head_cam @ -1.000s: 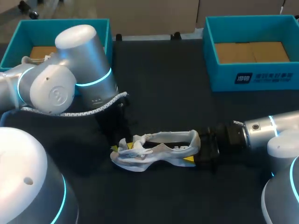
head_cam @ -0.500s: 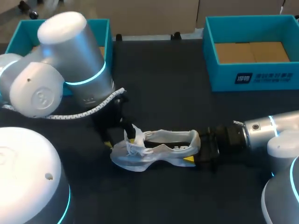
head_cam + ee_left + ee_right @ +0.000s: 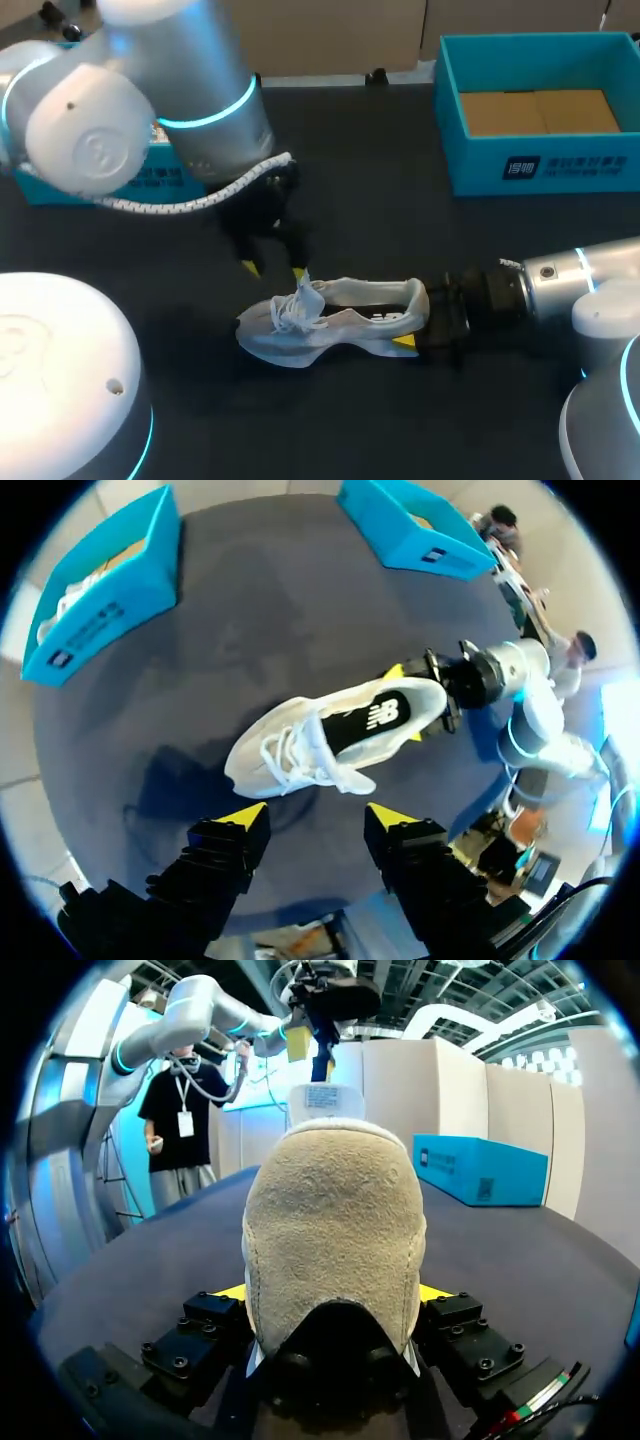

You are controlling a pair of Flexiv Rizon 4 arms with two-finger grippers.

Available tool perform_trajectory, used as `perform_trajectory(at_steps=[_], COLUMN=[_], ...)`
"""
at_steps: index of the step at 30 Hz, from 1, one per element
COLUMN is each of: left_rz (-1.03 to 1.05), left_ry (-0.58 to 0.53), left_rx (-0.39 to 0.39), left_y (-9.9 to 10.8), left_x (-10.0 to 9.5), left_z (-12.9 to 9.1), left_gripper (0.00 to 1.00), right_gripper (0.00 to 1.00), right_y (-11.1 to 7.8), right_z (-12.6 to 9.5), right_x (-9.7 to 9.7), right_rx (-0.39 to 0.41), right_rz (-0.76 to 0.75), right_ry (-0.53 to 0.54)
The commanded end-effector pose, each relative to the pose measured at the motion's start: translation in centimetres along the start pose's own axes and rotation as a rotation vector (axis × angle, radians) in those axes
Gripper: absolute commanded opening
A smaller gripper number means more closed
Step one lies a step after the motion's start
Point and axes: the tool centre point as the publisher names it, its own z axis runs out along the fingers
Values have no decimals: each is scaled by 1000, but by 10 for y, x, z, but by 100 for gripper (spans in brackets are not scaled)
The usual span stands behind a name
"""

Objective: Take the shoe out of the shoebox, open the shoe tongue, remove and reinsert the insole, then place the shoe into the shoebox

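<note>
The shoe (image 3: 330, 320) lies on its sole on the dark surface (image 3: 380, 200), out of both boxes, with its toe toward my left arm and its heel toward my right. The right fingers (image 3: 405, 342) are clamped on the heel (image 3: 335, 1230) from both sides, one yellow tip showing at each flank of the padded heel cup.

That looks the best place to steady it. The heel seems the stiffest part, and its fuzzy cloth should give the tips good purchase. The rest looks light and soft: a thin white upper that will likely buckle under a hard pinch, and a curved sole that could let the shoe rock or slide if pulled without the heel being held.

Along the shoe from the heel, the dark insole (image 3: 365, 720) shows flat in the opening. It will probably be thin and floppy, best taken by its rear edge near the heel and peeled up rather than dragged.

Toward the toe, the laces (image 3: 290, 755) sit in a loose tangle over the tongue. They offer an easy hold but may slip through or snag.

Over the front half, the left fingers (image 3: 245, 818) hang apart and empty above the shoe, touching nothing.

Far beyond the heel end stands one teal shoebox (image 3: 540, 110), open, showing only brown card. Far beyond the toe end stands another shoebox (image 3: 95, 590), with something white in it.
</note>
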Motion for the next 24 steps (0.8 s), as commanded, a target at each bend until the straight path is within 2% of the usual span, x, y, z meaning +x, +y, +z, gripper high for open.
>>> perform_trajectory(at_steps=[1, 2, 4, 5, 13, 15, 19, 24], left_rz=[97, 149, 175, 230, 500, 595, 807, 807], left_ry=[-80, -91, -100, -110, -164, -194, -222, -222], left_rx=[-55, -58, -56, -54, -41, -17, -25, -25], left_y=[-10, -10, -11, -11, -20, -20, -24, -24], left_x=[17, 21, 26, 29, 45, 50, 58, 58], left_z=[-9, -12, -16, -19, -34, -38, -48, -48], left_gripper=[48, 38, 27, 0, 0, 0, 0, 0], right_gripper=[0, 0, 0, 0, 0, 0, 0, 0], right_y=[-1, -1, -1, -1, -1, -1, -1, -1], right_z=[2, 2, 2, 2, 2, 2, 2, 2], right_x=[0, 0, 0, 0, 0, 0, 0, 0], right_rx=[2, 2, 2, 2, 2, 2, 2, 2], right_rz=[-1, -1, -1, -1, -1, -1, -1, -1], right_ry=[-1, -1, -1, -1, -1, -1, -1, -1])
